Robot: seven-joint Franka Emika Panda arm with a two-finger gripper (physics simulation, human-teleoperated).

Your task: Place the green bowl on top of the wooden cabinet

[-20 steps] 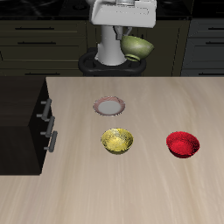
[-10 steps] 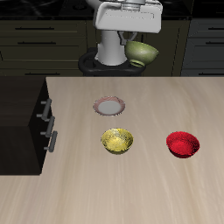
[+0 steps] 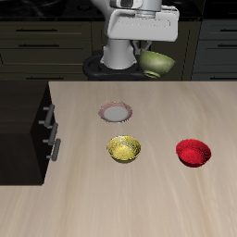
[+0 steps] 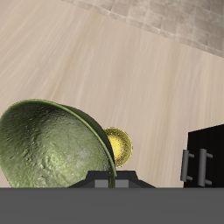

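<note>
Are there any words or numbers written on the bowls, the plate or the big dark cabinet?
None: no words, numbers or signs show in either view.
The green bowl, held up by the robot's hand, has only speckles.
The yellow bowl has a pattern, no letters.
The red bowl has speckles, the plate has a patterned rim and the cabinet is plain.

The hand [image 3: 148,46] hangs high behind the surface's [image 3: 148,204] back edge with the green bowl [image 3: 156,63] in its grip, open air all around it. Below and forward of it stand 3 low obstacles: a small plate [image 3: 116,113], the yellow bowl [image 3: 124,149] and the red bowl [image 3: 193,152]. The wooden cabinet [image 3: 20,116] stands off to one side, its flat top bare, with free air between it and the hand.
</note>
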